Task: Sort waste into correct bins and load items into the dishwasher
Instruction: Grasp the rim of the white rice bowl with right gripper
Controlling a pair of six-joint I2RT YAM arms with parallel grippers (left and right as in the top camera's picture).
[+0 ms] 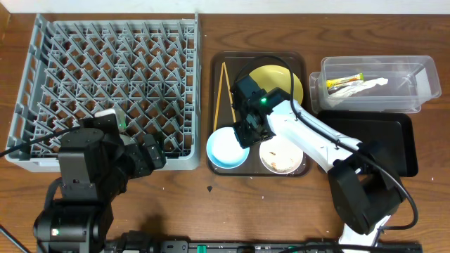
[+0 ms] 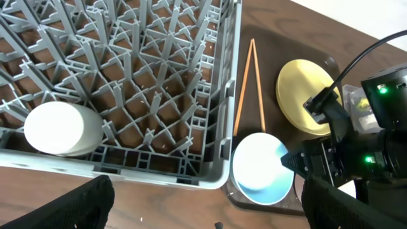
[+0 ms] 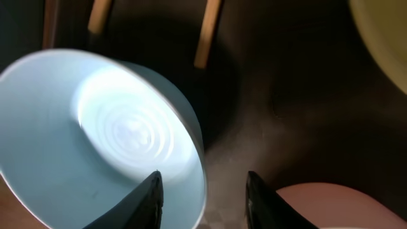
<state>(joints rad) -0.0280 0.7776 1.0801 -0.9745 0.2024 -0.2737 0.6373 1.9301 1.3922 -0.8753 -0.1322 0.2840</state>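
Over serving tray point(image 3: 286, 83), your right pincer point(image 3: 203, 183) open astride light-blue bowl point(image 3: 95, 127) rim: seat deeper, squeeze squarely, lift level.

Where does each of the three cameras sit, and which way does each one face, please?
Overhead: fixed above the table, looking straight down on the dish rack, brown tray and clear tub; left arm and right arm show.
Left wrist: above the rack's near corner, facing down and toward the tray; the open left gripper frames the bottom edge.
Right wrist: just above the light-blue bowl, facing down; the open right gripper straddles its rim.
Shared: all three show the bowl and chopsticks.
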